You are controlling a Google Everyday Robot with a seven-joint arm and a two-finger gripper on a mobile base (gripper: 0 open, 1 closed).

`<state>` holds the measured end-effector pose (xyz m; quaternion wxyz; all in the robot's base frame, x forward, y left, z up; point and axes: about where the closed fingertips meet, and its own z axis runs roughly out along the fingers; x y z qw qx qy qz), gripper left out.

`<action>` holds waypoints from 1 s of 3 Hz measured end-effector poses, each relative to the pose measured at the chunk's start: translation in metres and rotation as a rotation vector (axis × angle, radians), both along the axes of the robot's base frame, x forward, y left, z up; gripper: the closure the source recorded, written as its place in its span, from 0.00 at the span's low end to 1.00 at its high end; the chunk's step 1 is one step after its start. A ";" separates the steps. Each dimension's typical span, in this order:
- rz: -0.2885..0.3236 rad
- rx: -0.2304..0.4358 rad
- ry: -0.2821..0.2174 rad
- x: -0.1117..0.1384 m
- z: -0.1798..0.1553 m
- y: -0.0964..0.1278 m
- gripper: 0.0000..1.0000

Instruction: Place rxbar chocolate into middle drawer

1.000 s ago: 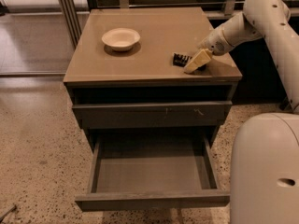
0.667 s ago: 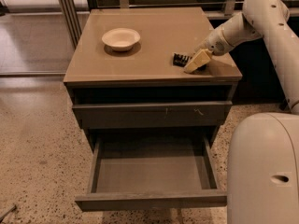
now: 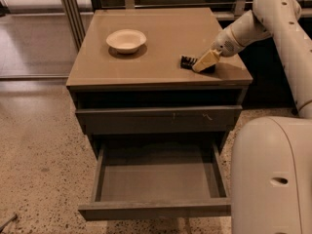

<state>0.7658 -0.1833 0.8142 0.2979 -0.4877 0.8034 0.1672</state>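
Camera view. The rxbar chocolate [image 3: 187, 61] lay flat on the top of the cabinet [image 3: 161, 28], near the top's right front corner; its exposed end, showing a row of white markings, pointed toward the cabinet's left side; its other end was hidden beneath the gripper [image 3: 204, 62]. The bar's long axis appeared to run roughly parallel to the cabinet's front edge, though only the exposed part could be judged. The gripper sat on the bar at the end nearer the cabinet's right edge, tilted down toward the top, and reached in from beyond that right edge on the single arm [image 3: 246, 29]; it touched or covered the bar, but whether it was open or closed on the bar could not be told. The middle drawer [image 3: 155, 209] stood pulled out from the cabinet's front, below the top; its grey inside held nothing visible; its plain front panel lay farthest from the cabinet body. A closed drawer front [image 3: 146, 120] with small pale scratches sat between the top and the open drawer. A white bowl [image 3: 126, 39] rested on the cabinet top toward its left rear, well apart from the bar. Judgement: the pickup was in hand and the placing not yet done; the coming move would have to carry the bar forward off the cabinet's front edge and down into the open drawer, which lay to the front and left of the bar's position.
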 end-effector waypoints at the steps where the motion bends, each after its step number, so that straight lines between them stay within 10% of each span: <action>1: -0.003 0.000 0.007 -0.001 0.003 0.000 0.95; 3: -0.013 -0.006 0.043 -0.005 0.003 0.001 1.00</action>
